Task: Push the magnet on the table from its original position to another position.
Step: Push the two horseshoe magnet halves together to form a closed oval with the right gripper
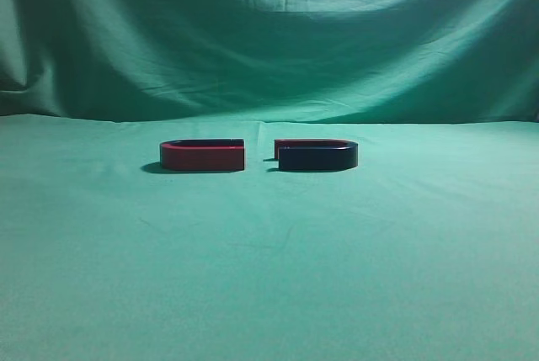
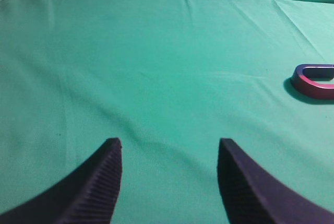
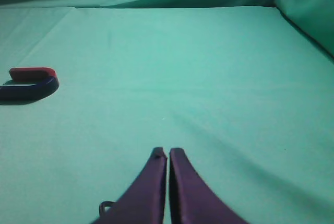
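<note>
The magnet (image 1: 317, 156), with a dark navy near side and a red far arm, lies flat on the green table (image 1: 269, 268), right of centre in the exterior view. It also shows at the left edge of the right wrist view (image 3: 28, 85). My right gripper (image 3: 168, 152) is shut and empty, well to the right of the magnet and nearer the camera. My left gripper (image 2: 169, 143) is open and empty over bare cloth. Neither gripper shows in the exterior view.
A second U-shaped magnet (image 1: 203, 156) with a red near side lies just left of the first, open ends facing across a small gap. It shows at the right edge of the left wrist view (image 2: 314, 81). A green curtain (image 1: 269, 33) hangs behind.
</note>
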`<action>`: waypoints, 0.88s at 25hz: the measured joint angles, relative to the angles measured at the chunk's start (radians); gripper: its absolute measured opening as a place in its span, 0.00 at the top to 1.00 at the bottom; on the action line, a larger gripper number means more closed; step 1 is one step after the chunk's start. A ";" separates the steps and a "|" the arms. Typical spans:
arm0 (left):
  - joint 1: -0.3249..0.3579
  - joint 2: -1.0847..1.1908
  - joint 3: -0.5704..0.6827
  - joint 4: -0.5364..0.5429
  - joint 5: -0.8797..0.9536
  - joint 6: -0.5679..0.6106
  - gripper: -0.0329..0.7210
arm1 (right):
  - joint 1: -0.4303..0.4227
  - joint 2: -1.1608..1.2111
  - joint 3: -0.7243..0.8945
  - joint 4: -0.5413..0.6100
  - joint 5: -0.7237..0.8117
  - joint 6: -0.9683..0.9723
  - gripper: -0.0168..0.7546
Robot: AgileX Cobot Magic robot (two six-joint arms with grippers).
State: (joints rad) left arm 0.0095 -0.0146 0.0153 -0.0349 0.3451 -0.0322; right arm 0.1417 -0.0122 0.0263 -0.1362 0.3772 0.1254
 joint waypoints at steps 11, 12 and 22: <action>0.000 0.000 0.000 0.000 0.000 0.000 0.43 | 0.000 0.000 0.000 0.000 0.000 0.000 0.98; 0.000 0.000 0.000 0.000 0.000 0.000 0.43 | 0.000 0.000 0.000 0.000 0.000 0.000 0.98; 0.000 0.000 0.000 0.000 0.000 0.000 0.43 | 0.000 0.000 0.002 0.002 -0.020 0.000 0.98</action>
State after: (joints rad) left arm 0.0095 -0.0146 0.0153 -0.0349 0.3451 -0.0322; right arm 0.1417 -0.0122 0.0279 -0.1342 0.3575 0.1254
